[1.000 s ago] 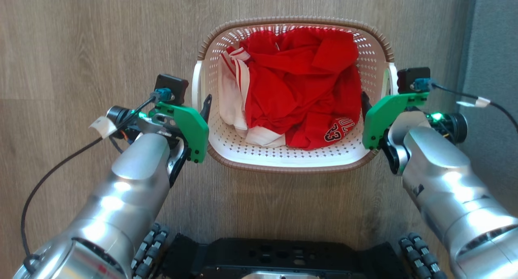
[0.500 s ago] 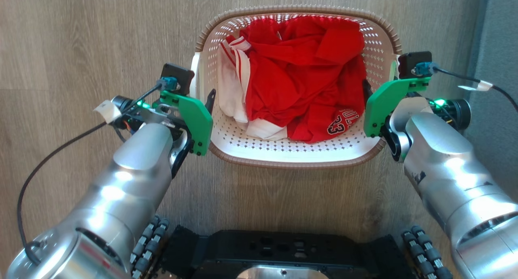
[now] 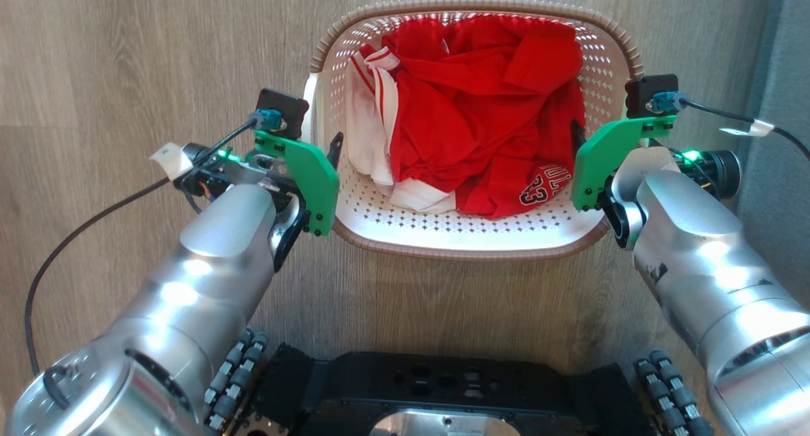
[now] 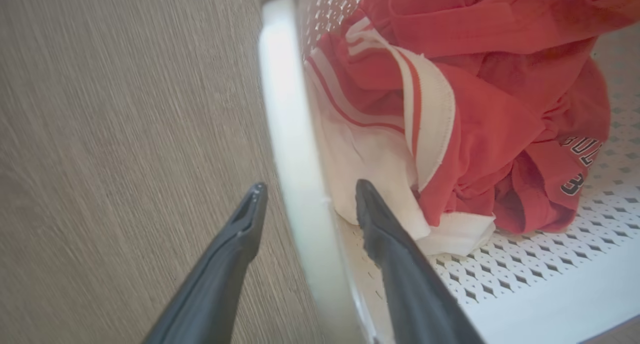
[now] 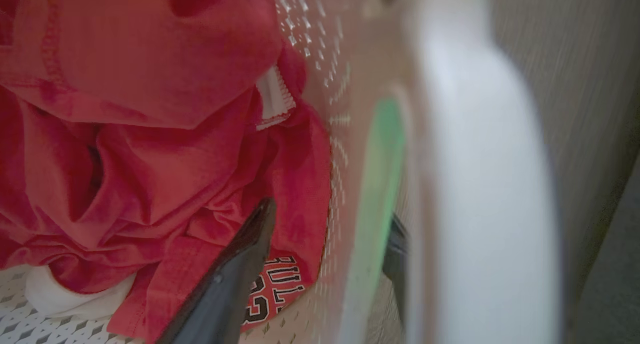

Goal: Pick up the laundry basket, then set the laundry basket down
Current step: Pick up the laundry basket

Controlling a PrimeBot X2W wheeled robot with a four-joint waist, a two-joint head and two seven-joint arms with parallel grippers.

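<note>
1. Left tool (image 4: 310,186): its two dark fingers (image 4: 235,254) stand a moderate gap apart, astride the left handle (image 4: 292,134) of the laundry basket (image 3: 471,251). One finger is outside over the floor (image 3: 126,75), and the other is inside beside the white garment (image 4: 365,154). I see slack at the outer tip, so I log this tool as not clamped.
2. Right tool (image 5: 330,214): one finger is inside against the red clothes (image 5: 125,159). The other is partly hidden beyond the perforated wall, next to the right handle (image 5: 480,184). The view is smeared, so I cannot tell whether it grips.
3. The laundry basket lies between the two tools, straight ahead of the robot's base (image 3: 430,385), over the wooden floor. It rests on the floor.
4. Step in hand, in my judgement: the pick-up, at the grasp. The next move calls for both tools to close firmly, then both arms to rise together and level so the load does not slide.
5. Count: one basket, two handles, two tools. The clothes form one heap of red and white pieces, and I cannot determine the number of garments.
</note>
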